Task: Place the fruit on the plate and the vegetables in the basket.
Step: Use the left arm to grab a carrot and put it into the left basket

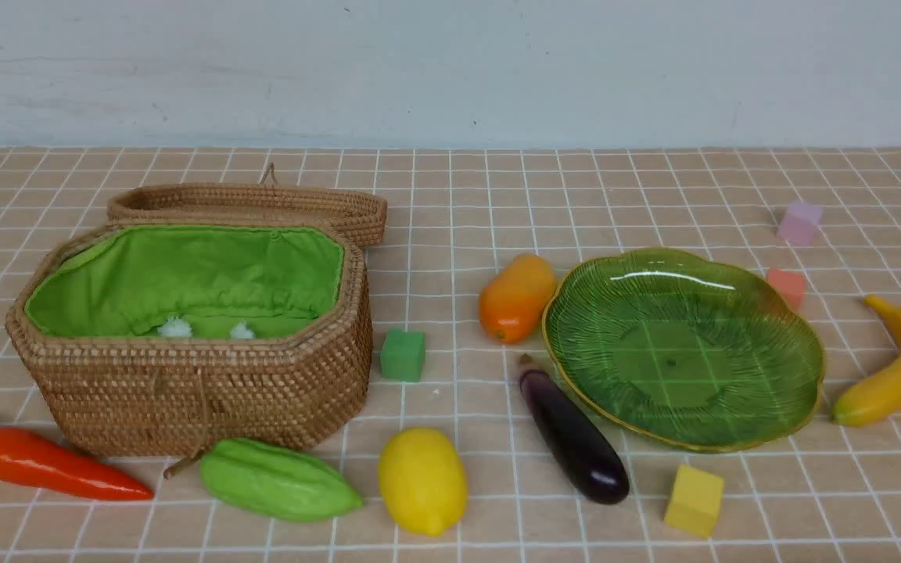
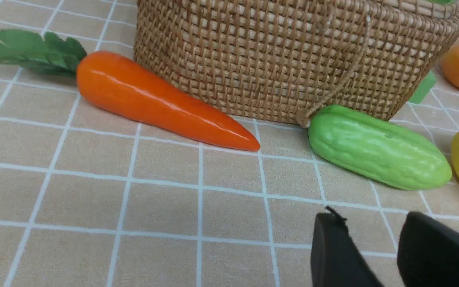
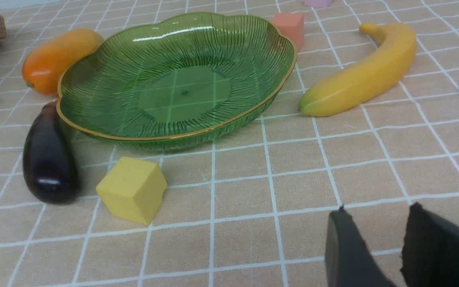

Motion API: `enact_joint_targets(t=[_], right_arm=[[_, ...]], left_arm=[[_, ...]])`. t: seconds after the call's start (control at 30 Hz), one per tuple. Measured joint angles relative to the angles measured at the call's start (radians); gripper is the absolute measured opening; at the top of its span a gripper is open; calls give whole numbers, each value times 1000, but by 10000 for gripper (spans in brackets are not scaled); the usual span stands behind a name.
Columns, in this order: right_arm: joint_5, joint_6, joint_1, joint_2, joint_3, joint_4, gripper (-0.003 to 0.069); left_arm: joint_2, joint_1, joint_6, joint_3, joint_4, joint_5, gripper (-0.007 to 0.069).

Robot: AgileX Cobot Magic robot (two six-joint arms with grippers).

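We are at the start: the plate point(image 1: 685, 344) and basket point(image 1: 184, 391) hold none of the toys, which all lie on the cloth point(image 1: 450, 234) around them. Our left gripper point(image 2: 371, 213) and right gripper point(image 3: 379, 207) hang slightly parted and empty. Next, we judge, the left must reach for the gourd point(image 1: 278, 479) and the right for the banana point(image 1: 896, 367).

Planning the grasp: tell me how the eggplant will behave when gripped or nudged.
The eggplant looks glossy, so it may slip in a grip. Its long rounded body would probably roll if pushed sideways. Lying close beside the plate, it might bump the rim.
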Motion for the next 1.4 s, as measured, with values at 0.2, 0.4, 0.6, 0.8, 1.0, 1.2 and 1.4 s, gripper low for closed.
enact_joint_targets(t=[0.2, 0.4, 0.6, 0.8, 1.0, 1.2, 1.4], right_arm=[[0, 0, 0, 0, 0, 0, 238], [0, 0, 0, 0, 0, 0, 238], [0, 0, 0, 0, 0, 0, 238], [0, 0, 0, 0, 0, 0, 240], [0, 0, 0, 0, 0, 0, 243], [-28, 31, 0, 0, 2, 13, 242], [-161, 268, 0, 0, 6, 268, 242]], left_arm=[[0, 0, 0, 0, 0, 0, 238], [0, 0, -86, 0, -100, -103, 238], [0, 0, -232, 0, -364, -326, 238], [0, 0, -247, -7, -440, -413, 176], [105, 0, -156, -221, -404, -129, -13], [392, 0, 84, -500, -324, 331, -13], [656, 0, 248, -644, -279, 536, -13]])
